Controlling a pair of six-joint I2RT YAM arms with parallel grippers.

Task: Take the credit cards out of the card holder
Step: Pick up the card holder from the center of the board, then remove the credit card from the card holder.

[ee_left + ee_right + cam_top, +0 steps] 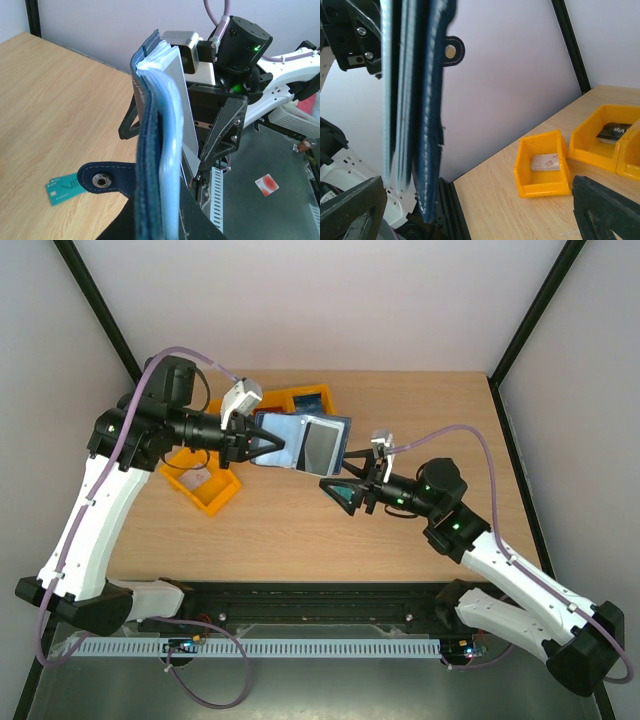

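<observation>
Top view: the left pincer [238, 440] is clamped on the 9 o'clock edge of the card holder [290, 435]. The holder hangs open above the desk [430, 430]. The right pincer [350, 485] stands wide and empty at the holder's 5 o'clock, just beside its lower corner; whether it touches cannot be told. Orange bins [222, 502] sit at the holder's 8 and 12 o'clock.

Left wrist view: the card holder [150, 150] shows edge-on, its clasp tab [102, 181] pointing to 9 o'clock. A grey-white card [177, 95] stands among the clear sleeves on the 3 o'clock side. A teal card [62, 190] lies on the desk at 8 o'clock.

Right wrist view: the right pincer [477, 200] has its fingers at the two lower corners, spread wide with nothing between them. The card holder [427, 125] fills the 10 o'clock part, edge-on. At 4 o'clock an orange bin [542, 189] holds a pale card [543, 162]. At 3 o'clock a second bin [592, 152] holds a dark card [614, 131].

The task looks partway done. Some cards already lie in the bins, and at least the grey-white one is yet to come out. The edge-on views do not show how many more the sleeves hide.
</observation>
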